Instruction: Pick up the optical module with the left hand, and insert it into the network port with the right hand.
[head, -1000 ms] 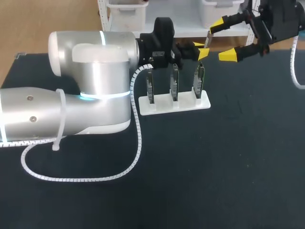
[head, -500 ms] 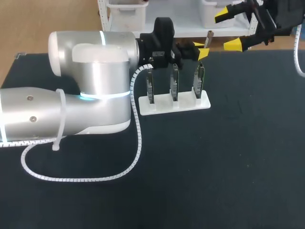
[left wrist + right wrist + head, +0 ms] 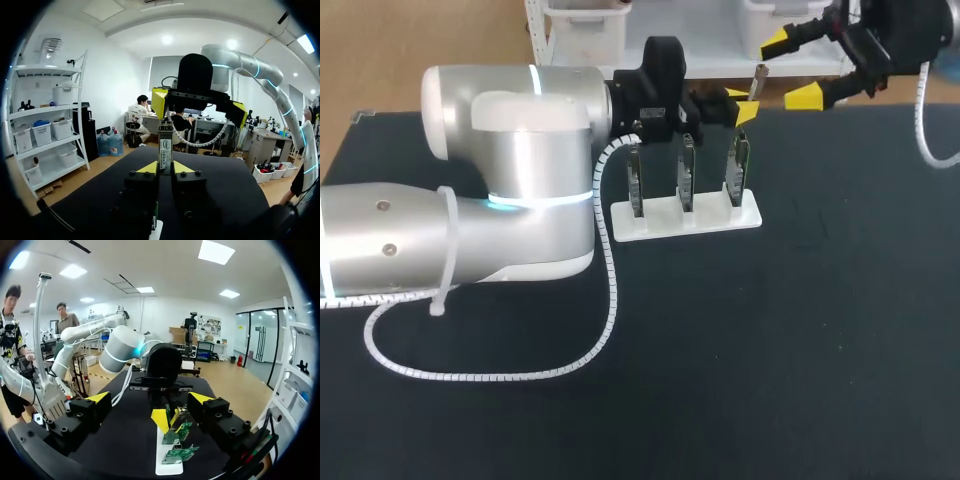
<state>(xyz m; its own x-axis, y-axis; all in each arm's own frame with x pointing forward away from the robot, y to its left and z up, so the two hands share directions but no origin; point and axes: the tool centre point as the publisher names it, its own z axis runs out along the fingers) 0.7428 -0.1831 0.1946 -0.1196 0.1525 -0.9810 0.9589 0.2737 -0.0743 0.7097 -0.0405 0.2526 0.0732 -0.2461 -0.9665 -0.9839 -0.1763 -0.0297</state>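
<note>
We are clamping the optical module (image 3: 164, 146) upright in our left end effector (image 3: 164, 168); our released right end effector (image 3: 790, 70) is hovering farther off now, handover still pending.

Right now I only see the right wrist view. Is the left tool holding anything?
Observer: Yes. The left wrist view shows a slim silver optical module upright, pinched between the left tool's yellow tips.
Operator: How many green boards are there?
Observer: The head view shows three upright green circuit boards in a row on a white plastic stand.
Operator: Where's my right tool?
Observer: In the head view the right tool is open, near the black table's far edge, right of the module.
</note>
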